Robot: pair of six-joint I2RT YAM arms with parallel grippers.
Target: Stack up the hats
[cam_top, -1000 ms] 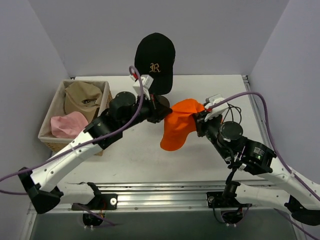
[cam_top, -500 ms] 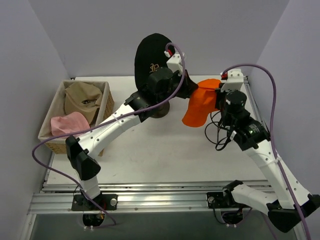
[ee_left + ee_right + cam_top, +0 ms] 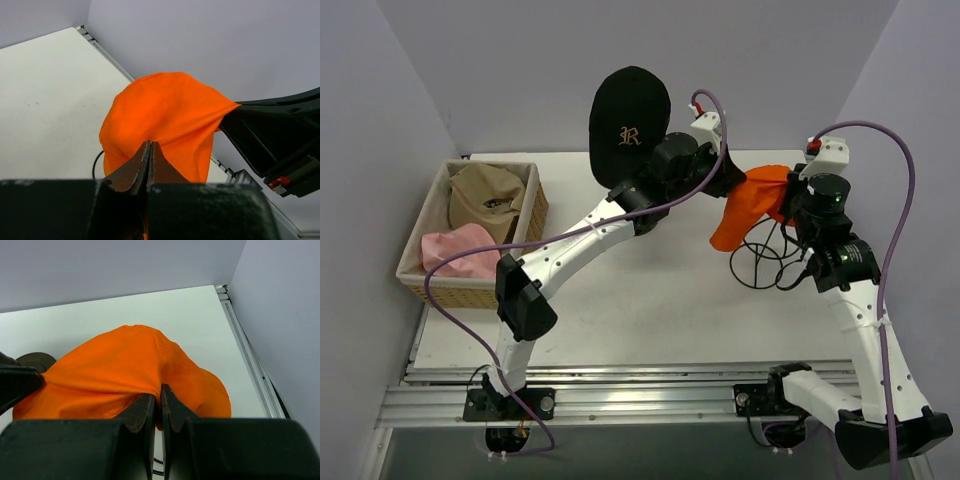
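Note:
The bright orange hat (image 3: 752,203) hangs in the air at the back right, stretched between my two grippers. My left gripper (image 3: 732,180) is shut on its left edge; in the left wrist view the jaws (image 3: 150,146) pinch the orange hat (image 3: 165,115). My right gripper (image 3: 786,200) is shut on its right edge; the right wrist view shows the gripper (image 3: 160,390) pinching the orange fabric (image 3: 115,375). The black cap with a gold "R" (image 3: 628,118) sits upright at the back, to the left of the orange hat. The tan cap (image 3: 485,195) and pale pink hat (image 3: 460,250) lie in the basket.
A woven basket (image 3: 535,205) stands at the table's left edge. A black wire stand sits on the table under the orange hat. A metal rail (image 3: 250,355) runs along the table's right edge, close to the purple wall.
Both grippers have carried the orange hat up and to the right, away from the table's middle toward the back right corner. The left arm has stretched far out across the table.

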